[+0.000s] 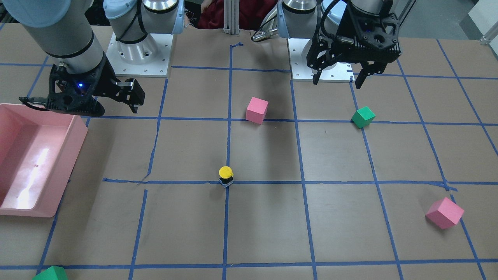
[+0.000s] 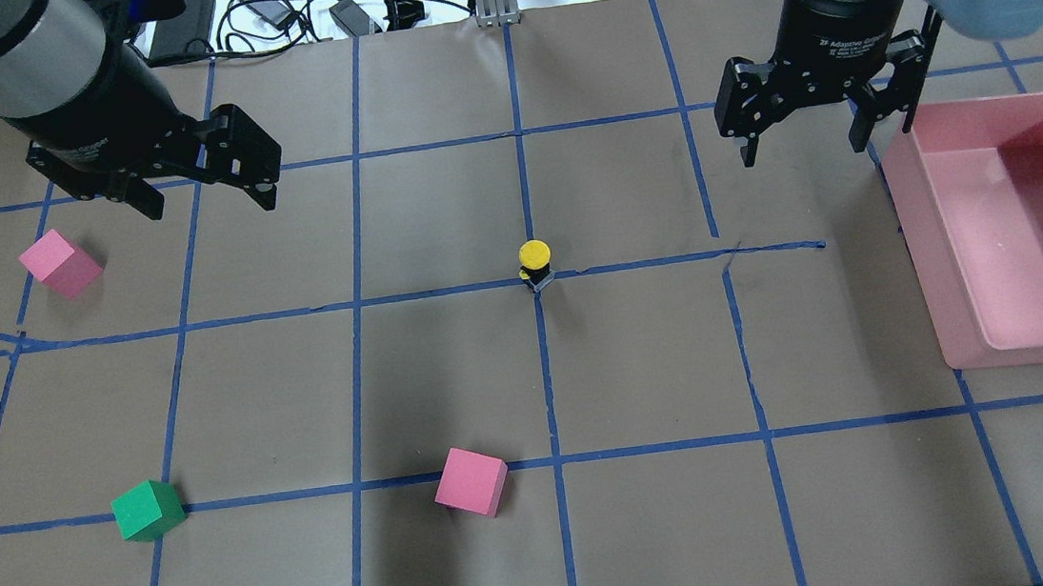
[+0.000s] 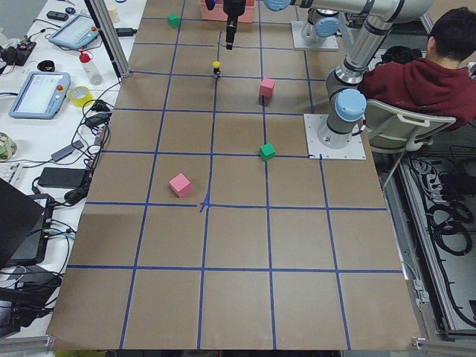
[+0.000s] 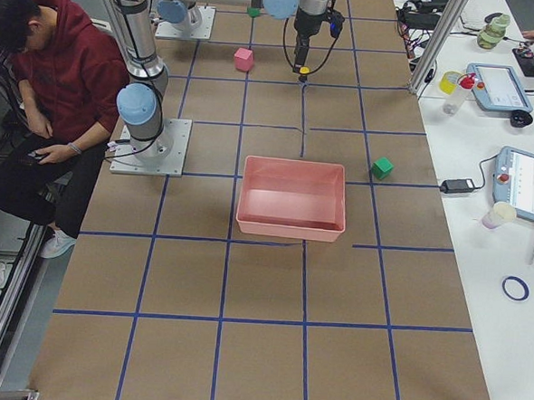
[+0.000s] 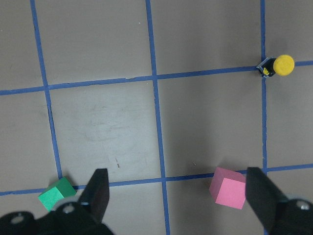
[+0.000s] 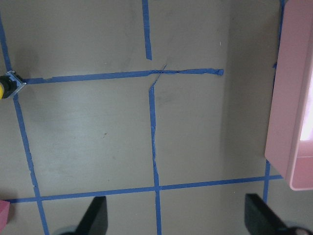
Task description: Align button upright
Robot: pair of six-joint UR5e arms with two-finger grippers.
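The button (image 2: 535,261) stands upright on a blue tape crossing at the table's middle, yellow cap on top and black body below. It also shows in the front view (image 1: 225,175), the left wrist view (image 5: 279,66) and at the left edge of the right wrist view (image 6: 6,85). My left gripper (image 2: 206,201) hangs open and empty above the table, well to the button's left and farther back. My right gripper (image 2: 801,151) hangs open and empty to the button's right, beside the pink bin. Neither gripper touches anything.
A pink bin (image 2: 917,226) sits at the table's right side. Pink cubes (image 2: 59,264) (image 2: 471,481) and a green cube (image 2: 148,510) lie on the left and front. Another green cube (image 1: 50,274) lies at the far edge. Blue tape lines grid the brown table.
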